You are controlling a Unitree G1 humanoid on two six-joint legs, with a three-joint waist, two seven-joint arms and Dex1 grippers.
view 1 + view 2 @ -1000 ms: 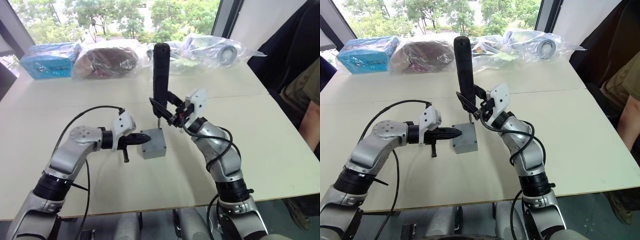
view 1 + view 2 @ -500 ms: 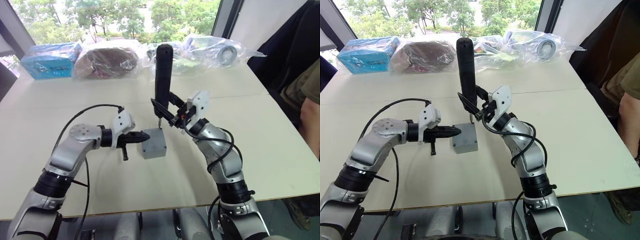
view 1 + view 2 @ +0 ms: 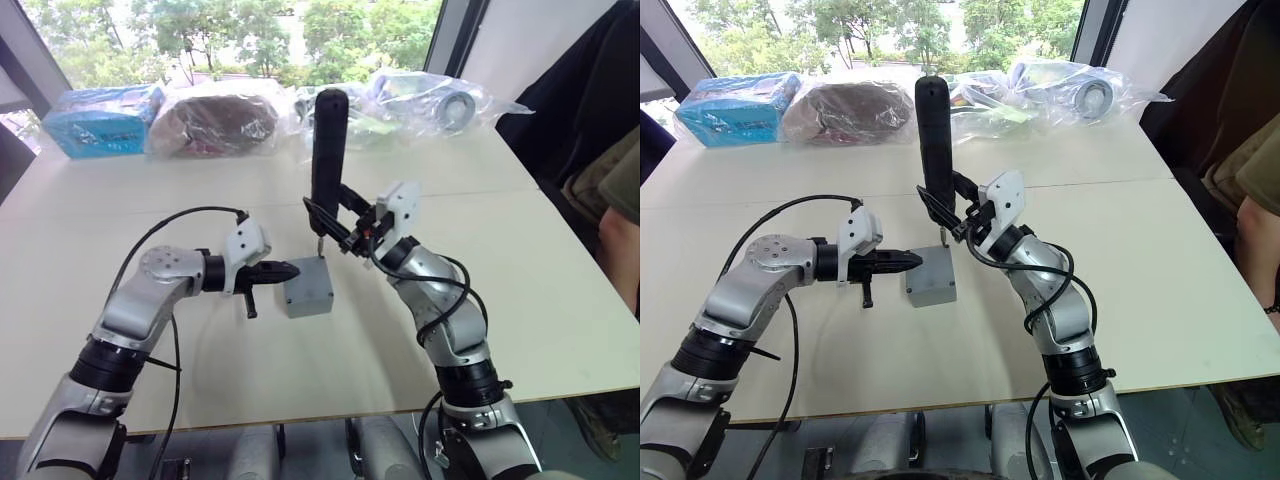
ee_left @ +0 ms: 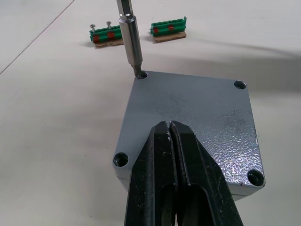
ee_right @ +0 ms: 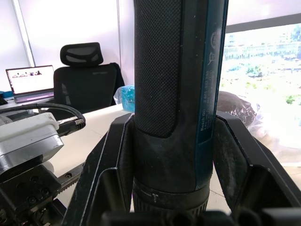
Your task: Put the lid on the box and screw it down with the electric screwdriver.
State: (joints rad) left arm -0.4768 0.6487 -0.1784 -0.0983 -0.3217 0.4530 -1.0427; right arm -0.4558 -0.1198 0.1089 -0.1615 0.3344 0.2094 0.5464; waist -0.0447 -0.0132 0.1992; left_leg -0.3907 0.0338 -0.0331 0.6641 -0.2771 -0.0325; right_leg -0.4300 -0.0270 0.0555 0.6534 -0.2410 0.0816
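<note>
One electric screwdriver (image 5: 176,94), side print unreadable, lid (image 4: 188,117)

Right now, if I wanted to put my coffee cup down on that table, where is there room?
The table is bare on the robot's right, beyond the right gripper, and along the near edge. It is crowded in the middle, where the box, left gripper and electric screwdriver meet, and along the far edge, lined with plastic bags and a blue package.

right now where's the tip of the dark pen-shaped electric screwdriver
Its bit stands in one corner screw hole of the flat grey metal lid, table centre, held upright by the right gripper.
</note>
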